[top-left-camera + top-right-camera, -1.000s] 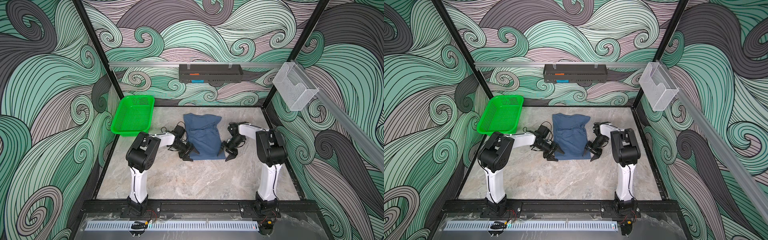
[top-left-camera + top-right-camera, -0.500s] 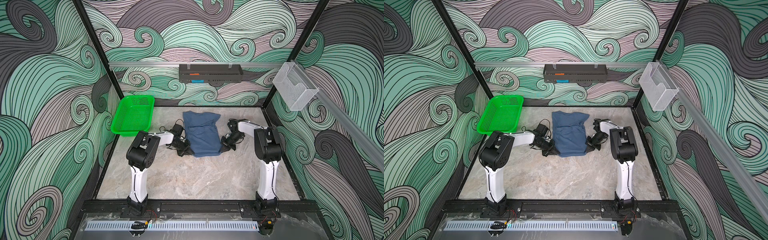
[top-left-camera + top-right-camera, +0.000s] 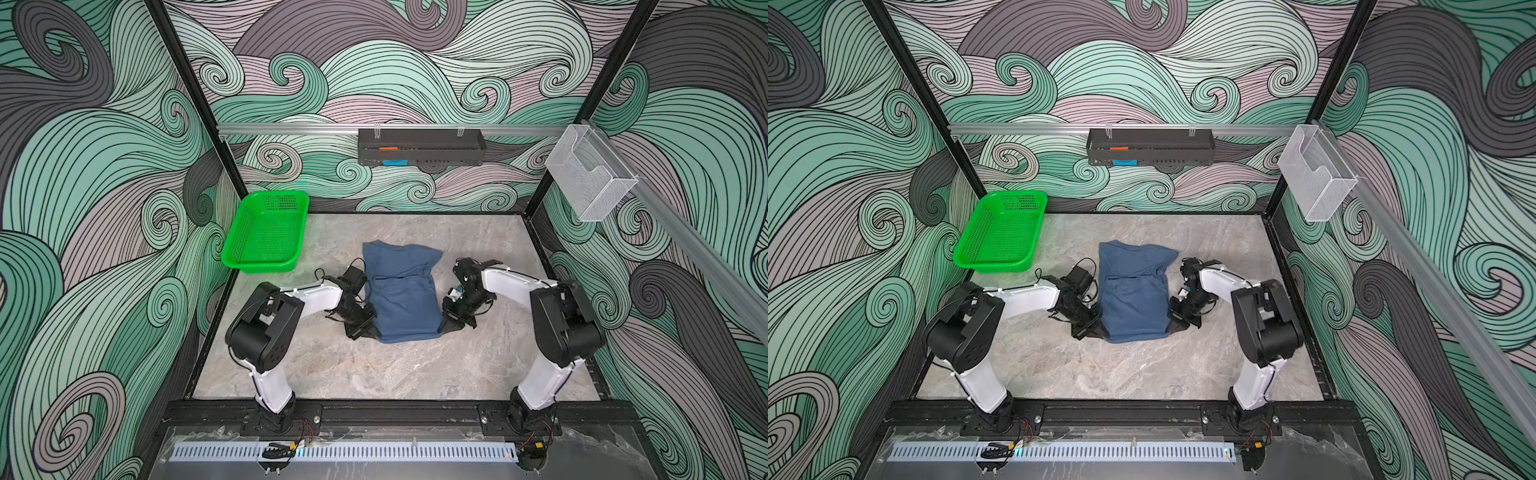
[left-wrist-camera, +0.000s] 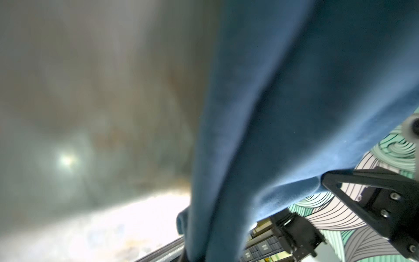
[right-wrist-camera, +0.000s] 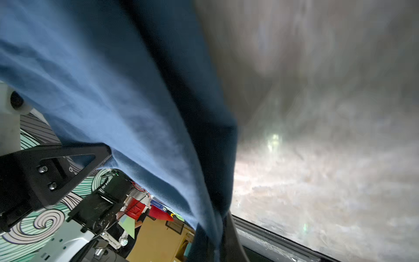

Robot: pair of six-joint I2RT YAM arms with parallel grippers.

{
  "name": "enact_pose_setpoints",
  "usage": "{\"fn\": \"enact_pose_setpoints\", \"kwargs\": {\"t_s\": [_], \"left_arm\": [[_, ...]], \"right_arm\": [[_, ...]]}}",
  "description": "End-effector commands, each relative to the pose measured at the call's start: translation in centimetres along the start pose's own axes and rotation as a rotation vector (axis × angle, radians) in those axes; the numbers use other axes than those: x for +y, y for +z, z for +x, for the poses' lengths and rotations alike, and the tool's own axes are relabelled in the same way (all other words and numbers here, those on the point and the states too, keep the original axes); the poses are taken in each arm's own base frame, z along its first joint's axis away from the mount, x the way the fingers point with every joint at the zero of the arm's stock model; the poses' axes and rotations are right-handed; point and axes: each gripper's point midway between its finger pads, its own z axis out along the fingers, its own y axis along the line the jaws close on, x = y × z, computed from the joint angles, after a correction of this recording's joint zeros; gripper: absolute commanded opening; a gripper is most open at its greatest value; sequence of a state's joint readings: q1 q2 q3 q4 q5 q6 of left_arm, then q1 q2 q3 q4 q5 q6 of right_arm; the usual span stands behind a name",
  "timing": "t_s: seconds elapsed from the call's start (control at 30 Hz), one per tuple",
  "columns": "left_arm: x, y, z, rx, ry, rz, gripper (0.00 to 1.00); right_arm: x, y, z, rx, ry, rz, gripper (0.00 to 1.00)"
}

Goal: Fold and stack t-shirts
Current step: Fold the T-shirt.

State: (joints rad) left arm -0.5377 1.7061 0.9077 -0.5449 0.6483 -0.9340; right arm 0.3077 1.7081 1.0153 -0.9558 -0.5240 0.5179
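Marble-patterned tabletop [image 3: 374,374] carries the partly folded blue t-shirt [image 3: 403,297] lying between the left gripper [image 3: 365,327] and right gripper [image 3: 451,322], each clamped on the hem corner beside it, seemingly to lift that edge for another fold.

Bears, as a grey marbled tabletop [image 3: 395,370], a green mesh basket [image 3: 262,266] standing open side up and, near the basket on its right, apart from it and somewhat closer to the front edge, a slate-blue t-shirt [image 3: 401,299] folded into a narrow, creased oblong.
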Motion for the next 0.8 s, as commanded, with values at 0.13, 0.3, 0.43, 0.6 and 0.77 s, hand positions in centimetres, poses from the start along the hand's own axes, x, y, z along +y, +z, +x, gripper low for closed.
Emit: {"fn": "enact_pose_setpoints", "kwargs": {"t_s": [0.13, 0.3, 0.43, 0.6, 0.77], "left_arm": [[1.1, -2.8, 5.6, -0.086, -0.023, -0.014, 0.0], [-1.3, -6.3, 6.4, -0.174, 0.014, 0.082, 0.0], [-5.2, -9.7, 5.1, -0.245, 0.076, 0.129, 0.0], [-9.2, -12.2, 1.6, -0.207, 0.09, 0.139, 0.0], [-12.3, -14.1, -3.4, -0.217, 0.093, 0.168, 0.0]], "right_arm": [[-2.5, -1.9, 7.3, -0.044, -0.024, 0.031, 0.0], [-2.1, -4.7, 9.2, -0.114, -0.06, 0.016, 0.0], [0.5, -7.7, 8.1, -0.163, -0.109, -0.001, 0.0], [3.7, -10.6, 4.3, -0.183, -0.125, -0.033, 0.0], [6.0, -12.7, -1.2, -0.214, -0.091, -0.055, 0.0]]}}
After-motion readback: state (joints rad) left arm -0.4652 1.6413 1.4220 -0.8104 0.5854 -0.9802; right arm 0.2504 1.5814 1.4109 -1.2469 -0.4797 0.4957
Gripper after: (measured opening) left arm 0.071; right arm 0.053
